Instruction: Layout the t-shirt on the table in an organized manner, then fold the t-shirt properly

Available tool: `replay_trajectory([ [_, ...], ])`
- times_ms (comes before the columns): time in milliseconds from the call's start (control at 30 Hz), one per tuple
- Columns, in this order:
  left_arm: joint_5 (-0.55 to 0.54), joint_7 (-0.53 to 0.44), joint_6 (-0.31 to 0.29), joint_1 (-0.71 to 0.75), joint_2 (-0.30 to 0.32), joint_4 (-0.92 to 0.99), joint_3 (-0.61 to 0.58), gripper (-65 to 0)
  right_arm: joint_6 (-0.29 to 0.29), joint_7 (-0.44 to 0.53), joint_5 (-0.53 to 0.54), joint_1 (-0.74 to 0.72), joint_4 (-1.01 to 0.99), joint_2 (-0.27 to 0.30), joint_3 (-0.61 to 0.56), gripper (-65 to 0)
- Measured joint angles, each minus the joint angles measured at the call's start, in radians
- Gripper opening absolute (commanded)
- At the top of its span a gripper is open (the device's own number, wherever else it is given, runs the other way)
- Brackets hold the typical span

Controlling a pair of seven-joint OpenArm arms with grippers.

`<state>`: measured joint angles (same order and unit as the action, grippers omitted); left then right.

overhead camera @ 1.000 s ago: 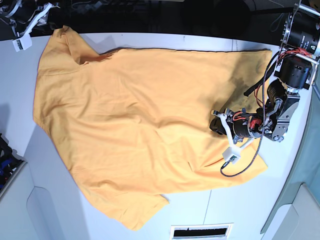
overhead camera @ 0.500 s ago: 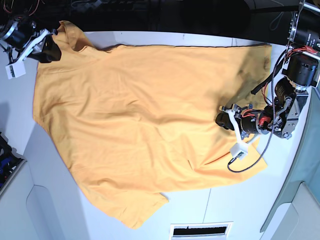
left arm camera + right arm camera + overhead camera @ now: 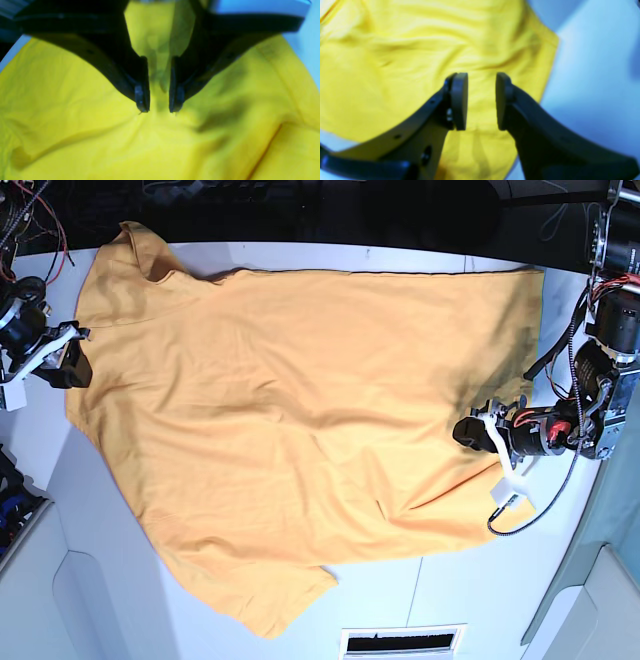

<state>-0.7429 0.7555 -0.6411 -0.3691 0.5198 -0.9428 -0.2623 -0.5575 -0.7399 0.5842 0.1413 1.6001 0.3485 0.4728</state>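
Your left gripper [image 3: 159, 110] has two curved black fingers [image 3: 142, 98] with small screw holes. Your right gripper [image 3: 481, 100] has narrow, straight dark tips [image 3: 459, 100]. Your left arm [image 3: 590, 395] is black and silver, with red wires, white clips and a looping black cable [image 3: 535, 515].

The t-shirt [image 3: 300, 420] lies spread on the table [image 3: 430, 580], with the left gripper [image 3: 466, 430] over its right part and the right gripper [image 3: 72, 365] at its left edge.
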Motion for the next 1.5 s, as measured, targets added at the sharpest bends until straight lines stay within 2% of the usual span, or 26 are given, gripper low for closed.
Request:
replay_trajectory([
  [100, -0.001, 0.001, -0.003, 0.003, -0.002, 0.0, 0.0, -47.7, 0.005, 0.014, -0.009, -0.089, -0.143, -0.001, 0.0, -46.3],
  [133, 0.0, 0.005, -0.003, 0.003, -0.002, 0.0, 0.0, -47.8, 0.005, 0.018, -0.008, -0.113, -0.193, 0.001, 0.0, -48.9],
  [233, 0.0, 0.008, -0.003, 0.018, -0.002, 0.0, 0.0, -47.8, 0.011, 0.017, -0.012, -0.154, -0.323, -0.002, 0.0, -65.0],
  [400, 0.008, 0.003, -0.005, 0.063, -0.002, 0.0, 0.004, -47.8, 0.015, 0.053, -0.015, -0.156, -0.404, -0.002, 0.0, -65.0],
  [500, 0.014, -0.045, -0.01, 0.091, 0.001, -0.003, 0.012, -47.8, 0.014, 0.063, -0.014, -0.158, -0.406, -0.002, 0.0, -65.0],
  [600, 0.067, -0.119, 0.048, 0.123, -0.003, -0.01, 0.015, -47.8, 0.011, 0.082, -0.02, -0.161, -0.41, -0.002, -0.002, -65.0],
  [767, 0.175, -0.241, 0.151, 0.123, -0.028, -0.003, 0.015, -47.8, 0.005, 0.146, -0.111, -0.209, -0.507, 0.001, -0.046, -65.0],
  [900, 0.266, -0.244, 0.177, 0.087, -0.074, 0.008, 0.018, -47.8, -0.002, 0.252, -0.153, -0.272, -0.613, 0.001, -0.068, -65.0],
  [1033, 0.327, -0.265, 0.234, 0.011, -0.131, 0.083, 0.016, -47.8, -0.003, 0.29, -0.198, -0.352, -0.699, 0.001, -0.069, -65.0],
  [1133, 0.333, -0.277, 0.231, -0.056, -0.151, 0.178, 0.015, -47.8, 0.007, 0.286, -0.25, -0.416, -0.741, 0.001, -0.071, -65.0],
  [1300, 0.34, -0.257, 0.232, -0.123, -0.157, 0.245, 0.015, -47.8, 0.009, 0.282, -0.261, -0.472, -0.756, 0.001, -0.071, -65.0],
  [1400, 0.34, -0.195, 0.167, -0.13, -0.146, 0.235, 0.015, -47.8, 0.011, 0.264, -0.232, -0.491, -0.756, 0.003, -0.071, -65.0],
  [1500, 0.243, -0.114, 0.085, -0.109, -0.105, 0.168, 0.012, -47.7, 0.01, 0.191, -0.167, -0.487, -0.73, 0.005, -0.07, -65.0],
])
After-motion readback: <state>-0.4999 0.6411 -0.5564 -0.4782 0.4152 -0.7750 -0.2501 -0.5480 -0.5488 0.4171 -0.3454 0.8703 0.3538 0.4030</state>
